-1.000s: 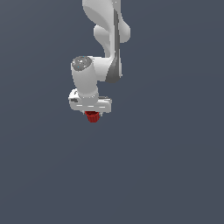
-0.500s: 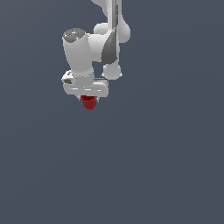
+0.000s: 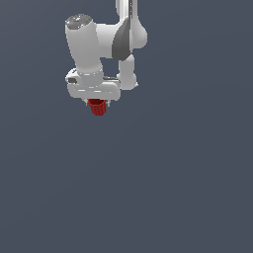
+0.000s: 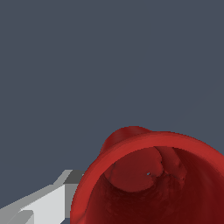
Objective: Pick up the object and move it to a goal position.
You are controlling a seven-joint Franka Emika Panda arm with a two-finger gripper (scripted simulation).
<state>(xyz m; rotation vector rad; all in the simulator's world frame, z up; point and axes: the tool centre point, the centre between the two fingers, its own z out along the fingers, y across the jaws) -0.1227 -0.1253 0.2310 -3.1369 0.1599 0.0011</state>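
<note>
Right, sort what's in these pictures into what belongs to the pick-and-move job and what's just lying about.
Belongs to the job:
- small red ribbed cup-like cylinder, hollow top seen in the wrist view, hanging under the gripper
- white gripper, closed on the cup

Just lying about:
- nothing else shows; only a plain dark grey background
- no goal marker is visible
</note>
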